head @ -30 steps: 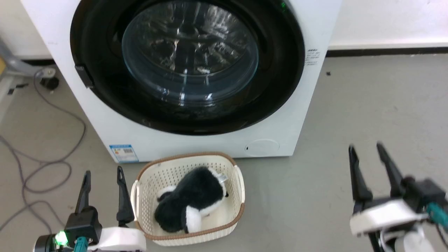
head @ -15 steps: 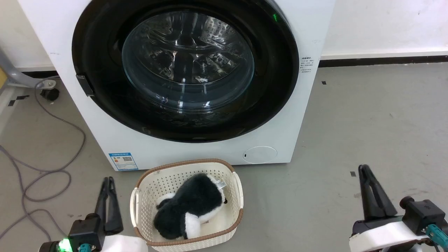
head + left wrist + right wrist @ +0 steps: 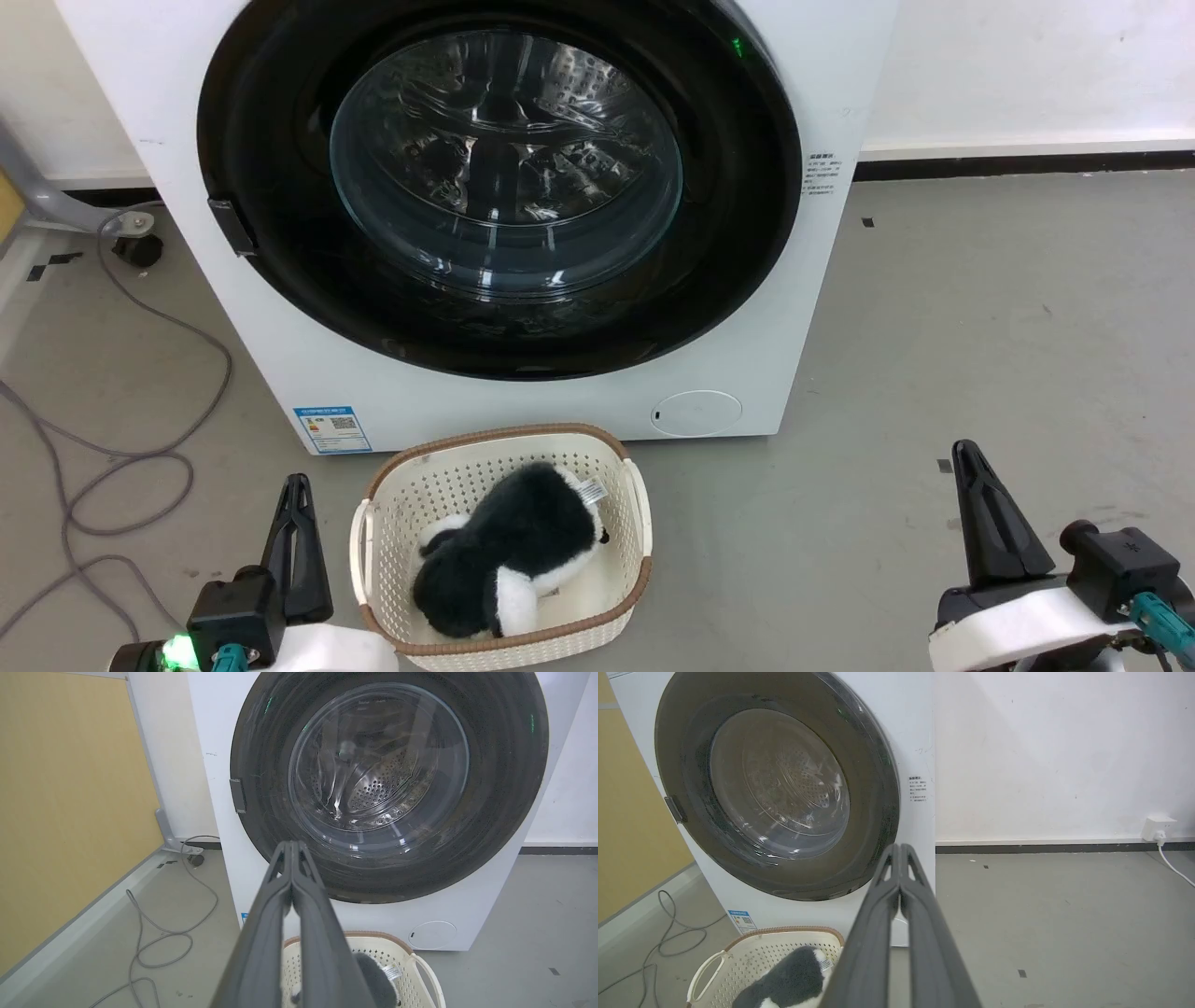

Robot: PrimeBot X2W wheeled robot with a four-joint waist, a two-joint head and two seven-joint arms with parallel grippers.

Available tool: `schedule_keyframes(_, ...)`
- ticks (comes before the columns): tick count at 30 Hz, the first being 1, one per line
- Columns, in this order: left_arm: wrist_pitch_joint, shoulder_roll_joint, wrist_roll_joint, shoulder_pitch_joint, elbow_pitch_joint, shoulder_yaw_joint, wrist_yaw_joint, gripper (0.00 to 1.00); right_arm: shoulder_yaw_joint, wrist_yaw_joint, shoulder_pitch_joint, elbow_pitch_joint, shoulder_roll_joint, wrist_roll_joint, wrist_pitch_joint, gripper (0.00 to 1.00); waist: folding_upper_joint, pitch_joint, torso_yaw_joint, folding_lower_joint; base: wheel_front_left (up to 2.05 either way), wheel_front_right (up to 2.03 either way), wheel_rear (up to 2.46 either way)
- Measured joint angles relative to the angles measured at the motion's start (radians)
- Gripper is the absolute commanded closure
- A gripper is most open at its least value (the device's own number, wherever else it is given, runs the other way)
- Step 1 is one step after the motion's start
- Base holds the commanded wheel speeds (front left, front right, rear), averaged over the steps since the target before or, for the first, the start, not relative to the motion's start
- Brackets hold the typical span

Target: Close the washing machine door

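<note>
Left tool [image 3: 298, 485], right tool [image 3: 966, 455] now closed; empty

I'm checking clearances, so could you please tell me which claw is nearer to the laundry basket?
Left. The left claw sits just beside the basket, at its left rim; the right claw is well off to its right.

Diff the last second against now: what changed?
Both claws closed: the left claw and right claw were open a second ago, now shut on nothing. The right one also sank lower in the head view. The washing machine door stayed shut; basket and plush toy unmoved.
</note>
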Motion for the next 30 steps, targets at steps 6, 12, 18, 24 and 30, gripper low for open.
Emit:
schedule_keyframes(6,0.01,0.0,0.001,0.0,0.0,-0.002,-0.009,1.0,0.002,0.0,0.0,-0.006,0.0,-0.005,0.01,1.0,0.0,0.0,0.004,0.0,0.0,0.0,0.0)
schedule_keyframes(12,0.026,0.0,0.001,-0.001,-0.001,-0.003,-0.016,1.0,0.003,0.0,0.0,-0.012,0.0,-0.01,0.026,1.0,0.0,-0.001,0.008,0.0,0.0,0.0,0.0)
schedule_keyframes(18,0.036,0.0,0.001,-0.001,-0.002,-0.004,-0.019,1.0,0.004,0.0,0.0,-0.018,0.0,-0.018,0.037,1.0,0.0,-0.001,0.011,0.0,0.0,0.0,0.0)
schedule_keyframes(24,0.048,0.0,0.002,-0.004,-0.002,-0.006,-0.027,1.0,0.005,0.0,0.0,-0.025,0.0,-0.032,0.052,1.0,0.0,-0.002,0.015,0.0,0.0,0.0,0.0)
schedule_keyframes(30,0.061,0.0,0.008,-0.008,-0.004,-0.007,-0.034,1.0,0.007,0.0,0.0,-0.03,0.0,-0.036,0.062,1.0,0.0,-0.002,0.019,0.0,0.0,0.0,0.0)
